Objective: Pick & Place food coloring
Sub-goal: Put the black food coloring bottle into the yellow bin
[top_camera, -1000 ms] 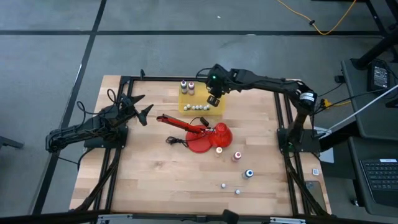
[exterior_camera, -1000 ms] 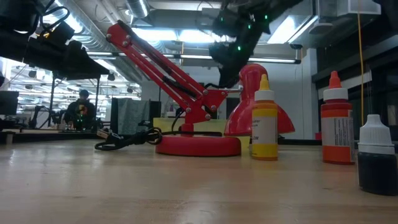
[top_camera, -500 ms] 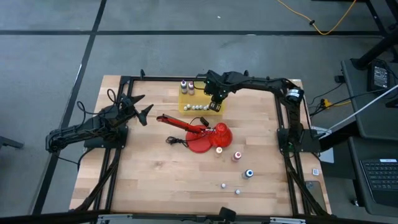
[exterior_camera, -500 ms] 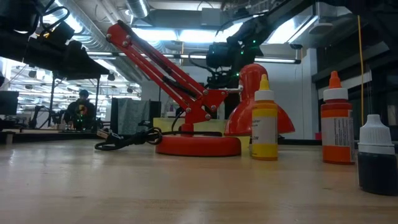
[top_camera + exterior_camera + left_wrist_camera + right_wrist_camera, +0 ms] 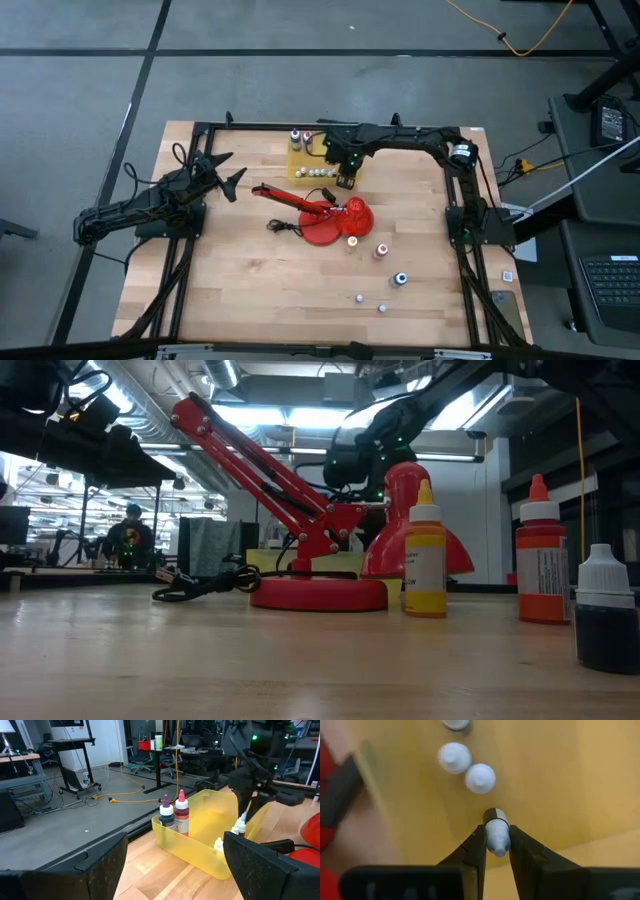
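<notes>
**Lowering a dropper bottle into the yellow bin**

Hanging over the yellow bin (image 5: pixel 322 165) at the table's far edge, the right gripper (image 5: pixel 497 851) has its fingers closed tight on the white cap of a small dark bottle (image 5: pixel 496 827), which dangles upright below them. Gripping by the cap keeps the body free to go down among the bottles already inside without the fingers fouling the bin wall. Two white caps (image 5: pixel 467 767) show just beside it on the bin floor, so the drop spot sits next to the row. The purple bottle (image 5: pixel 166 813) and the dark red one (image 5: pixel 181 814) stand upright and touching at the bin's opposite end.

Five more bottles wait on the open table near the red lamp (image 5: pixel 328 212): yellow (image 5: pixel 425 552), orange-red (image 5: pixel 541 556), a blue-capped one and two small ones with white caps (image 5: pixel 605 610). By my reading the task is only partly done.

The left gripper (image 5: pixel 224 176) rests at the table's left side with its fingers spread wide and holding nothing.
</notes>
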Robot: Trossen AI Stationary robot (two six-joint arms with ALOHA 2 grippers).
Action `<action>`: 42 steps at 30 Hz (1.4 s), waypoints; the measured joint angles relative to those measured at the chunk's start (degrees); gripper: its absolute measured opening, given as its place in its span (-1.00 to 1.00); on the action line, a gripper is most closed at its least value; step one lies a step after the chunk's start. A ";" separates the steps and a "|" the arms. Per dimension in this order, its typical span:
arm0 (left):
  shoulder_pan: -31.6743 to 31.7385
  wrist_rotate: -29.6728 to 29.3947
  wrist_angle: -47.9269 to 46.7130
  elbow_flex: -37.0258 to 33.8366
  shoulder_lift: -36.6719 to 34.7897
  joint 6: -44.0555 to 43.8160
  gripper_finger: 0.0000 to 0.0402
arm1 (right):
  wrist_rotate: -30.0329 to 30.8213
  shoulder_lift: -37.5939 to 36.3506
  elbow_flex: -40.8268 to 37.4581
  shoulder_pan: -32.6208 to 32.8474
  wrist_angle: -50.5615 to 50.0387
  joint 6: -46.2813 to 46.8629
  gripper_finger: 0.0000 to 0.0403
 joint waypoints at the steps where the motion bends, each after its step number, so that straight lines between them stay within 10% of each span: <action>1: -0.02 0.00 0.00 0.00 0.00 0.00 0.59 | -0.27 0.08 0.24 0.07 -0.17 -0.10 -0.65; 42: -0.02 0.00 0.00 0.00 0.00 0.00 0.59 | 0.43 -2.38 10.85 2.36 -5.39 1.59 -0.29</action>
